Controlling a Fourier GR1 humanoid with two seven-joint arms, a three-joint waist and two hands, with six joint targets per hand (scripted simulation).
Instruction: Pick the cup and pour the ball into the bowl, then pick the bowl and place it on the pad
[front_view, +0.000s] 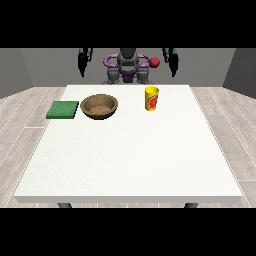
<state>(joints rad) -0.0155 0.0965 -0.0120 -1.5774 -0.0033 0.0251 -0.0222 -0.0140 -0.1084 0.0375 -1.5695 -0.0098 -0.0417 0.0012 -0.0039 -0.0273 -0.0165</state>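
You have the white table (125, 160) in full view, with 3 things on its far half. Take the brown wooden bowl (99, 106) as your landmark: it stands upright, mouth up, toward the far edge and to the view's left of the table's middle.

The green pad (63, 109) lies flat just beside the bowl on the view's left, at the table's left edge, with a narrow strip of white between the 2. It does not touch the bowl.

The yellow cup (151, 98) stands upright to the view's right of the bowl, well apart from it and slightly farther from the camera. It carries a red mark on its side. The ball is not inside.

The robot's torso (128, 67) shows beyond the bowl, behind the table's far edge. The red ball sits at its side, above the cup in the view.

The hand at the view's left (84, 61) hangs in the air beyond the bowl, touching nothing; its fingers point down and look straight, slightly apart. The hand at the view's right (172, 60) hangs likewise beyond the cup, clear of it, fingers down and straight, holding nothing.
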